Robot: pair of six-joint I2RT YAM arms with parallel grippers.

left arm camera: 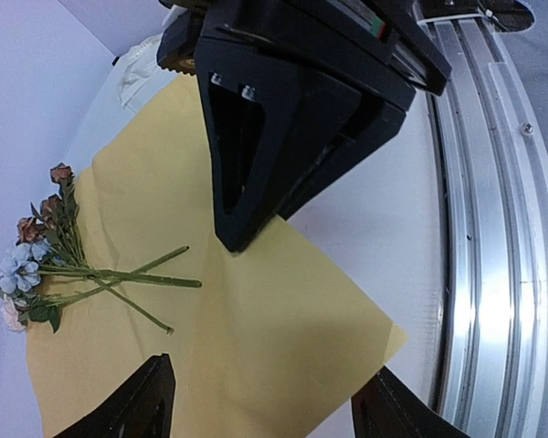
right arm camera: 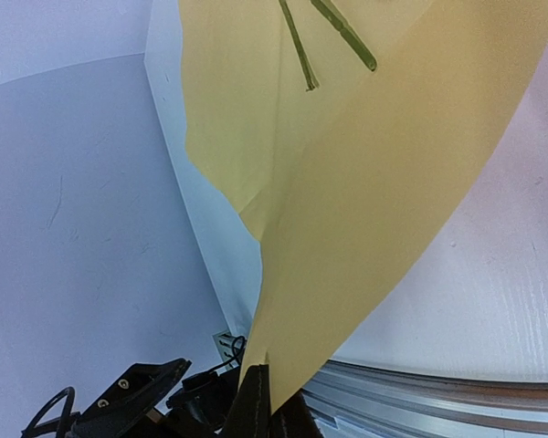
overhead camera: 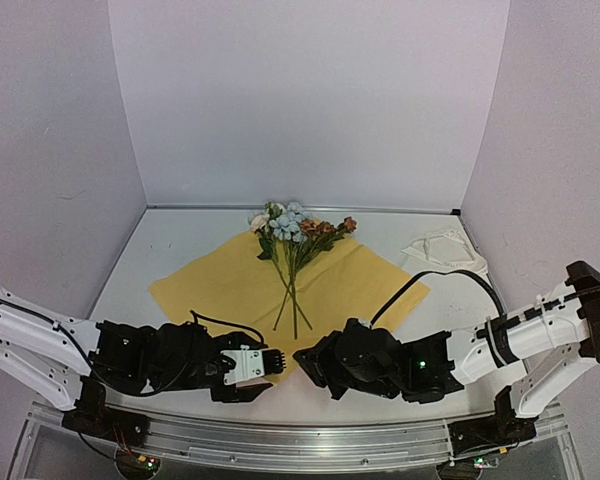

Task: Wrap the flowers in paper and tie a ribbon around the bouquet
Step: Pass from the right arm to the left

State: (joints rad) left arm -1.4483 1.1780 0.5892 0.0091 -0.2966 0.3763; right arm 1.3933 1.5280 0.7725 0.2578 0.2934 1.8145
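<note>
At the near edge of the surface [overhead camera: 180,240], the right gripper [overhead camera: 302,358] clenches a corner of the paper [overhead camera: 230,285]; the left gripper [overhead camera: 276,360] hangs released just beside it. The flowers [overhead camera: 292,240] lie on the paper's far half.

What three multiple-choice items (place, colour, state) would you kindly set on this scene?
1. Which colour is the upper face of the large thin paper sheet? A yellow; B green; C blue.
2. Where lies the crumpled cream-white fabric ribbon? A on the sheet; B far right on the white table; C on a wall.
3. How is the right pincer? A wide open; B shut on the sheet's near corner; C shut on the ribbon.
Key: A, yellow in every view; B, it sits beyond the sheet; B, its wrist view shows the corner pinched.
</note>
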